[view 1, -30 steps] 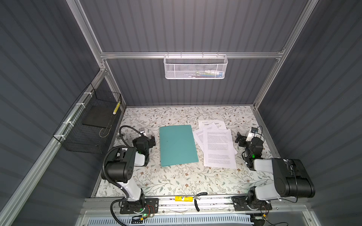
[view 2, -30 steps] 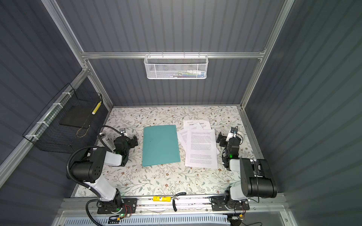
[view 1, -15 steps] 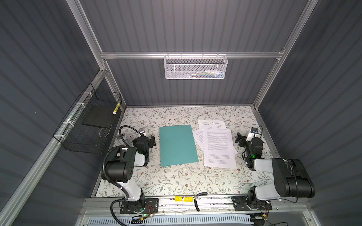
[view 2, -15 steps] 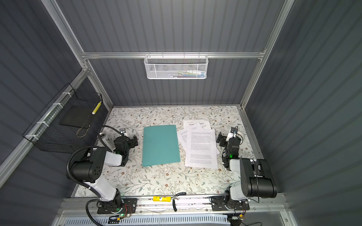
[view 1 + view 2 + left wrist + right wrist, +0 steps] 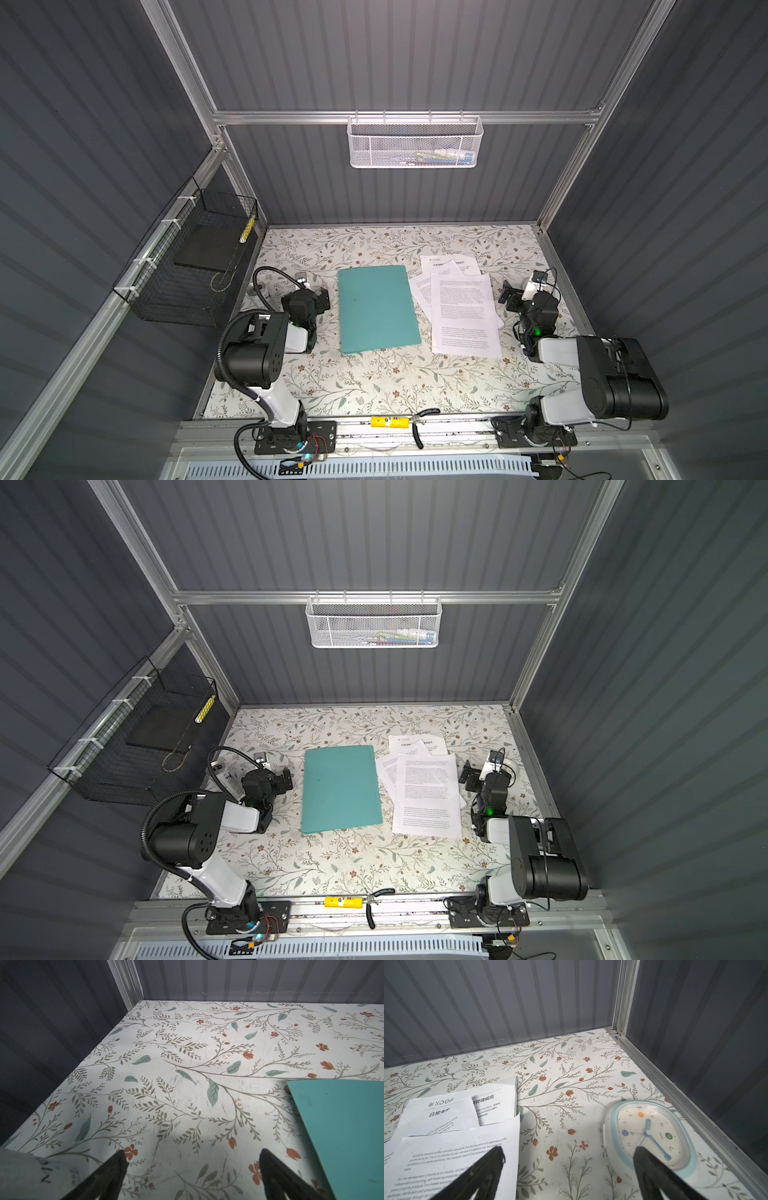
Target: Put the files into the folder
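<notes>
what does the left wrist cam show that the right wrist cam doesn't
Only the left wrist view shows the folder, a teal corner lying flat on the table beside the open left pincer. Only the right wrist view shows the files, overlapping printed sheets with one headed XDOF, and a blue-rimmed clock lying face up; the open right pincer frames the gap between them. Both share the floral tabletop, the grey ribbed wall, and a pincer holding nothing.
</notes>
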Action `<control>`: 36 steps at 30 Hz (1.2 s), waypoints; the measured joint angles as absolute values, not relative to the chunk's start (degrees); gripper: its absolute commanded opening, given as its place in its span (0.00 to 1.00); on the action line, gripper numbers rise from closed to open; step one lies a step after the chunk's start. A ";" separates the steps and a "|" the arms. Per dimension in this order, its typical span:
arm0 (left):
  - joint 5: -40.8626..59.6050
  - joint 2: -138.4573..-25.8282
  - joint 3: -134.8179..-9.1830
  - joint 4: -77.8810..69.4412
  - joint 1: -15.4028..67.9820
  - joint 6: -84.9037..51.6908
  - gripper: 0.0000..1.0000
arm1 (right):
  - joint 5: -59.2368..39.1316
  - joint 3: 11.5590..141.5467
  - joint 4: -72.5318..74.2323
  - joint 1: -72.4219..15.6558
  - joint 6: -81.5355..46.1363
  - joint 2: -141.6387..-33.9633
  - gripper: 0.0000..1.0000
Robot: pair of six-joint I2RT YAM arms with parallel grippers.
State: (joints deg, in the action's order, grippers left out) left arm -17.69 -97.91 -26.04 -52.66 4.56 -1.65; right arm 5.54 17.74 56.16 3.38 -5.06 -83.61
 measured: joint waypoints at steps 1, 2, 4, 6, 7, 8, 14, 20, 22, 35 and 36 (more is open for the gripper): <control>-17.69 -97.91 -26.04 -52.66 4.56 -1.65 1.00 | 5.54 17.74 56.16 3.38 -5.06 -83.61 0.99; -17.69 -97.91 -26.04 -52.66 4.56 -1.65 1.00 | 5.54 17.74 56.16 3.38 -5.06 -83.61 0.99; -17.69 -97.91 -26.04 -52.66 4.56 -1.65 1.00 | 5.54 17.74 56.16 3.38 -5.06 -83.61 0.99; -17.69 -97.91 -26.04 -52.66 4.56 -1.65 1.00 | 5.54 17.74 56.16 3.38 -5.06 -83.61 0.99; -17.69 -97.91 -26.04 -52.66 4.56 -1.65 1.00 | 5.54 17.74 56.16 3.38 -5.06 -83.61 0.99; -17.69 -97.91 -26.04 -52.66 4.56 -1.65 1.00 | 5.54 17.74 56.16 3.38 -5.06 -83.61 0.99; -17.69 -97.91 -26.04 -52.66 4.56 -1.65 1.00 | 5.54 17.74 56.16 3.40 -5.06 -83.61 0.99; -17.69 -97.91 -26.04 -52.66 4.56 -1.65 1.00 | 5.54 17.74 56.16 3.38 -5.06 -83.61 0.99; -17.69 -97.93 -26.04 -52.66 4.56 -1.65 1.00 | 5.54 17.74 56.16 3.40 -5.06 -83.61 0.99; -17.76 -97.25 -26.35 -50.74 4.58 -1.63 1.00 | 3.88 19.99 48.86 3.33 -4.34 -80.42 0.99; -17.87 -96.36 -27.05 -48.12 4.56 -1.63 1.00 | 3.86 20.82 47.16 3.18 -4.05 -79.05 0.99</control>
